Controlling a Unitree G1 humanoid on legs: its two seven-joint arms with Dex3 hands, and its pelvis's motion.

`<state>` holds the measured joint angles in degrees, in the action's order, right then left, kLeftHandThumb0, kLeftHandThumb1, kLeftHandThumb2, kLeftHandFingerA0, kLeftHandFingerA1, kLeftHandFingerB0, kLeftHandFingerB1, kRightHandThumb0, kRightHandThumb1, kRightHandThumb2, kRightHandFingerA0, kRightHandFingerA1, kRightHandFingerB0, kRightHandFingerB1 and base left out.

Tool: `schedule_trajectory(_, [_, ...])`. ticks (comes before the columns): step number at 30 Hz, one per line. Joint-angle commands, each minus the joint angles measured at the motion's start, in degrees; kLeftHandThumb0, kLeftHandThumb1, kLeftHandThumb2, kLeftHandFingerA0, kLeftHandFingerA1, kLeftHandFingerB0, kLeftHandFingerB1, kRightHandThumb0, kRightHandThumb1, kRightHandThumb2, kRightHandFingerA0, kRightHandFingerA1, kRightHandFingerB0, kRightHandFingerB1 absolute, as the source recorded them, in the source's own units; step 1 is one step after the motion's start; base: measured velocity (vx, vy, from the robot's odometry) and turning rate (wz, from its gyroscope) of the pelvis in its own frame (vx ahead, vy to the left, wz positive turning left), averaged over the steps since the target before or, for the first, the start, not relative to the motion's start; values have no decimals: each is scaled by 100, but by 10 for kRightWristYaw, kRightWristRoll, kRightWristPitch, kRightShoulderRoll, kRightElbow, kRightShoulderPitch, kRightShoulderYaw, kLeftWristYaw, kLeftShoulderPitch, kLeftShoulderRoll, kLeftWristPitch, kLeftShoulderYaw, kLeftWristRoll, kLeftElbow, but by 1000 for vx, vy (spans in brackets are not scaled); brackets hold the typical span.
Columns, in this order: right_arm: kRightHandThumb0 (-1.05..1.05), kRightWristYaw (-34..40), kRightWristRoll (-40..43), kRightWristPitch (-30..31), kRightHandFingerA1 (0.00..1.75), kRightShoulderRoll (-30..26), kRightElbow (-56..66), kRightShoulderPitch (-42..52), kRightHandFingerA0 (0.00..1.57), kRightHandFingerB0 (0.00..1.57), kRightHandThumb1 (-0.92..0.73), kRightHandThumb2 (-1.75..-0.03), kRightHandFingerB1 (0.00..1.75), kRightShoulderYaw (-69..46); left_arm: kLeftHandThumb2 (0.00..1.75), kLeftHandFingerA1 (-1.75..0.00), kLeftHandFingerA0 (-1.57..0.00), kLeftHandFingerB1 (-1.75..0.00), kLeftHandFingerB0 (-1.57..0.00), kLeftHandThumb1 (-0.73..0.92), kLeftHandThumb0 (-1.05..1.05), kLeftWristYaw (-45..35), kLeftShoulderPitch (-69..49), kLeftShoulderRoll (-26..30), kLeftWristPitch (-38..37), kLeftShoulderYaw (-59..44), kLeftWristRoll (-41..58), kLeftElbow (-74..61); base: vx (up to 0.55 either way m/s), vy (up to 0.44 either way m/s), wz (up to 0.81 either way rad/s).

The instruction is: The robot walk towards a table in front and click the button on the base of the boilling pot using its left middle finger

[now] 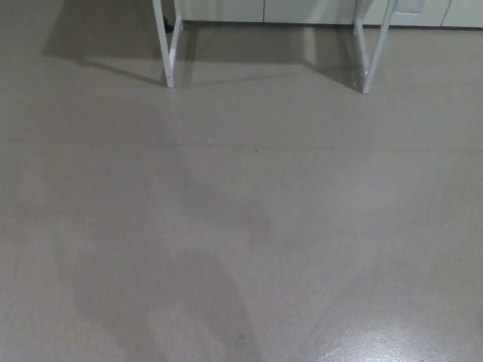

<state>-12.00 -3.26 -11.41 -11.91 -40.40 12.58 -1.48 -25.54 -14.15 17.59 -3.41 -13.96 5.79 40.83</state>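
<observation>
Only the white legs of the table show, at the top of the head view: the left legs (166, 45) and the right legs (368, 53). The tabletop, the boiling pot and its button lie above the picture's edge and are hidden. Neither of my hands appears in the picture.
A grey floor (249, 211) stretches from the bottom edge up to the table legs. White cabinet fronts (302, 10) run along the back behind the table. A soft shadow (196, 302) lies on the floor at lower centre.
</observation>
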Motion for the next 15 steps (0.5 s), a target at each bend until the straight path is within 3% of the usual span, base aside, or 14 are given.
schedule_trajectory(1, [-15, -8, -3, -14, 52, -18, 2, 5, 65, 46, -54, -55, 43, 2, 57, -43, -50, -38, -51, 48, -16, 3, -5, 2, -30, 10, -3, 0, 0, 0, 0])
schedule_trajectory(12, [-15, -12, -13, -18, 52, -32, 10, 4, 65, 46, -54, -55, 44, 17, 57, -44, -48, -38, -49, 49, -16, -3, -8, -2, -43, 11, 8, 10, 8, -13, 1])
schedule_trajectory(15, [-15, -11, -17, -23, 52, -35, 5, 0, 66, 45, -55, -55, 43, 21, 57, -43, -48, -38, -50, 49, -17, 5, -8, 0, -36, 13, 4, 6, -158, -67, 33])
